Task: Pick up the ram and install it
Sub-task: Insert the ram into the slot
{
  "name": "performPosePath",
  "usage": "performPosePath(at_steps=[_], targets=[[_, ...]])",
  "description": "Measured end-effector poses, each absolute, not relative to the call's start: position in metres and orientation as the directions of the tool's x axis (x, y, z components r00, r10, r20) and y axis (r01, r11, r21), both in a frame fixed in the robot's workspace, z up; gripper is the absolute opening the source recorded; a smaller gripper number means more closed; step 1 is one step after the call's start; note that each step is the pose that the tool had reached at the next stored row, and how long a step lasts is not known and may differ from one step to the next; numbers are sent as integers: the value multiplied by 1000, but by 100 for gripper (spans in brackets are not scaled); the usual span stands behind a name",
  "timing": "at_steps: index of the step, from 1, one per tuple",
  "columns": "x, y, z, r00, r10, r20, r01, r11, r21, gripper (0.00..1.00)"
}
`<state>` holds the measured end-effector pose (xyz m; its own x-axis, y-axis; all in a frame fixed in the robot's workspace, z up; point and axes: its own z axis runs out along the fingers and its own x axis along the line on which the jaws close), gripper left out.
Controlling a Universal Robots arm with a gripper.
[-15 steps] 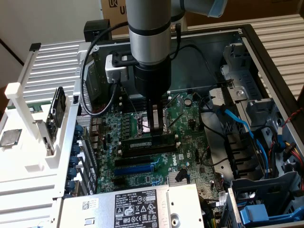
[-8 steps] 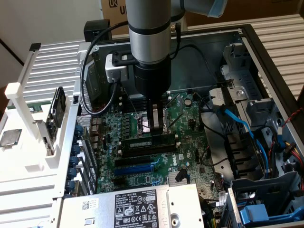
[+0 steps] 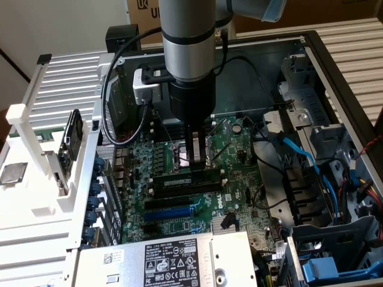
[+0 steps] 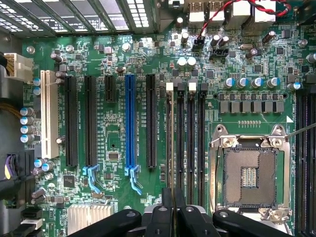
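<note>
A Universal Robots arm reaches straight down into an open desktop computer case, its gripper (image 3: 195, 166) clenched on the upper edge of the ram (image 3: 179, 181). The dark-green stick stands on edge across the green motherboard (image 3: 236, 149), its small white label facing the camera. It sits in line with one of the memory slots; whether it is pressed fully home cannot be told.

Seen from the wrist, the two black fingers of the gripper (image 4: 173, 195) meet closely over the ram (image 4: 171, 148), which shows edge-on as a thin strip running along the slot. Three empty black memory slots (image 4: 190, 143) lie between the stick and the open CPU socket (image 4: 249, 175). On the stick's other side come a long black slot (image 4: 151, 123), then the blue expansion slot (image 4: 130, 123), further black slots and a white slot (image 4: 48, 113). A finned silver heatsink (image 4: 89, 215) sits beside the gripper's black body.

In the exterior view the blue expansion slot (image 3: 170, 212) lies nearer the camera than the ram, and nearer still is the grey power supply (image 3: 167, 260) with its black-and-white label. Blue cables (image 3: 299, 152) run through the drive bays at the exterior view's right. A white rack (image 3: 24, 119) stands outside the case at the exterior view's left, and a black cable (image 3: 108, 95) loops down from the arm to the wrist.
</note>
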<state>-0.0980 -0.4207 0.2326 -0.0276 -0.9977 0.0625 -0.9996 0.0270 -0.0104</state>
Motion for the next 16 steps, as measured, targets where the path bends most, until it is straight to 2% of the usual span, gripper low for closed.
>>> performPosePath(at_steps=[16], targets=[[-98, -421, 229, -28, -998, 63, -1000, 27, -11, 12]])
